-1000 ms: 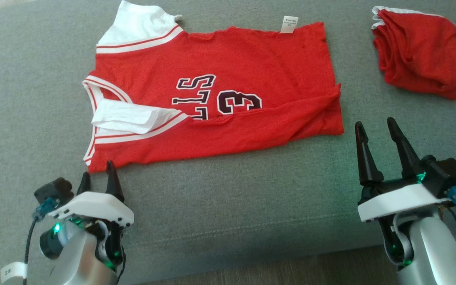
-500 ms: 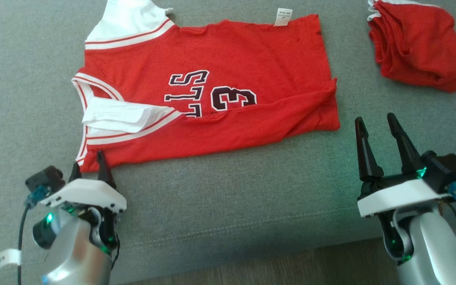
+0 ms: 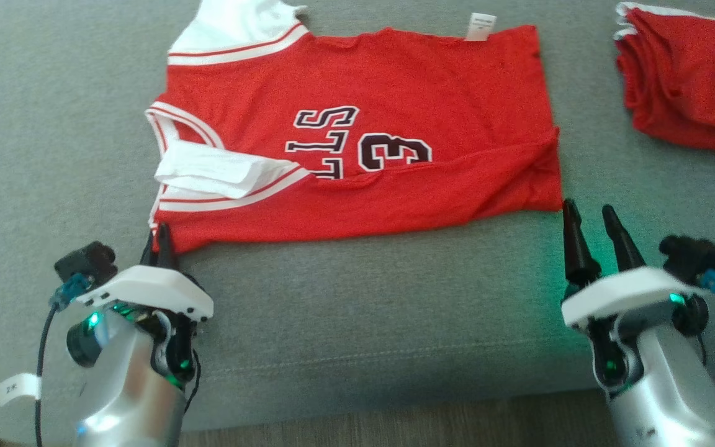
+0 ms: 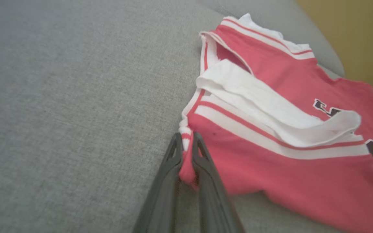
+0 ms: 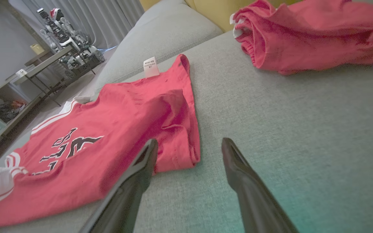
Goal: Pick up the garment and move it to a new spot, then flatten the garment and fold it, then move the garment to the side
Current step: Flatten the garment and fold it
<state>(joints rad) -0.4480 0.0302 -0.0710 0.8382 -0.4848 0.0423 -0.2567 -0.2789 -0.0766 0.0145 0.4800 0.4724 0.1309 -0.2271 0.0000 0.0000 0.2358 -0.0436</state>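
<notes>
The garment [image 3: 357, 130] is a red jersey with white trim and dark lettering, lying partly folded on a grey cushion [image 3: 364, 298]. Its near left corner is pinched between the fingers of my left gripper [image 3: 157, 239]; in the left wrist view the gripper [image 4: 186, 142] is shut on that red-and-white corner of the jersey [image 4: 270, 136]. My right gripper [image 3: 587, 214] stands open just off the jersey's near right corner; in the right wrist view the gripper [image 5: 188, 144] has its left finger at the hem of the jersey [image 5: 125, 129], with nothing between the fingers.
A second red garment [image 3: 686, 81] lies bunched at the cushion's far right, also in the right wrist view [image 5: 312, 35]. The cushion's front edge runs below both grippers, with wood floor [image 3: 395, 428] beyond. Shelving and another robot [image 5: 63, 29] stand far off.
My left gripper has closed on the jersey's near left corner. My right gripper has come closer to the near right corner. The camera has shifted, so the whole picture sits further right.
</notes>
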